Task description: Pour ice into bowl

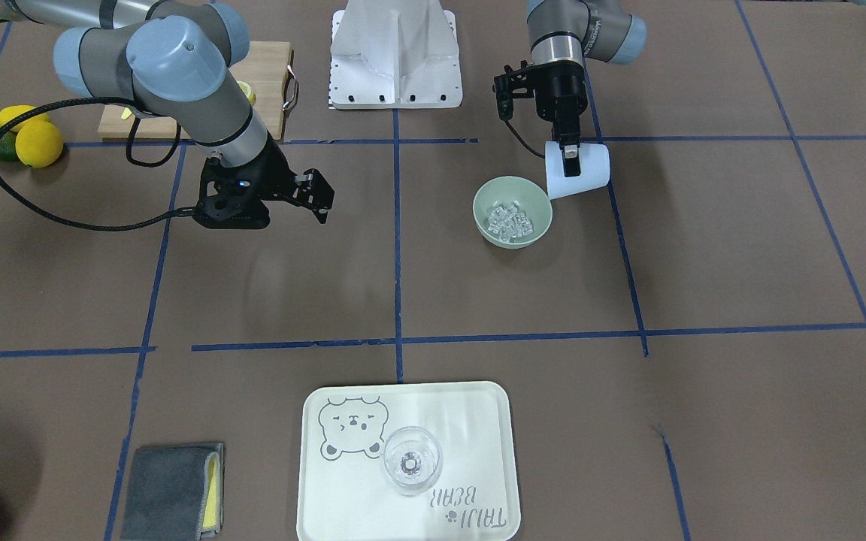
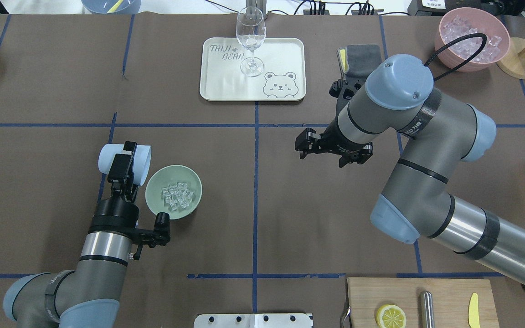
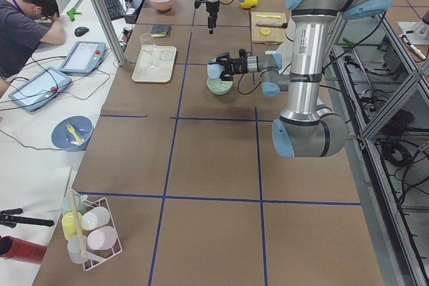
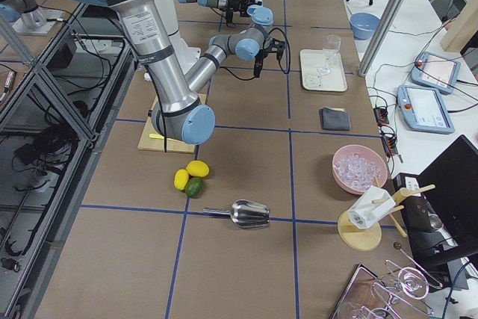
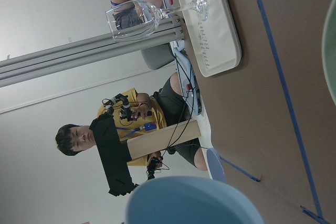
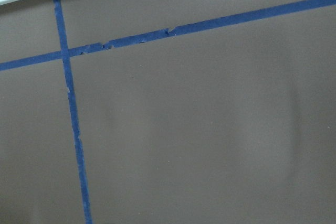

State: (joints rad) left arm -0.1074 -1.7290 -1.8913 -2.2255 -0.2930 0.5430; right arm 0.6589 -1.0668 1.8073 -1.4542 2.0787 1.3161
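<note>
The pale sage-green bowl point(image 1: 482, 204) stands on the brown table and holds a small heap of clear ice cubes point(image 1: 510, 219). In the overhead view the bowl point(image 2: 153, 187) and the ice point(image 2: 177, 196) sit just right of my left gripper point(image 2: 123, 165). That gripper point(image 1: 570, 161) is shut on a pale blue cup point(image 1: 591, 169), tipped on its side well above the table with its mouth toward the bowl's rim. The cup point(image 2: 141, 159) shows no ice. My right gripper point(image 1: 320, 199) hangs open and empty over bare table, well apart from the bowl.
A white bear tray point(image 2: 285, 50) with a wine glass point(image 2: 250, 41) stands at the far middle. A pink container of ice point(image 2: 472, 27) is far right. A cutting board point(image 2: 445, 291) with a lemon half is near right. A grey cloth point(image 1: 170, 488) lies by the tray.
</note>
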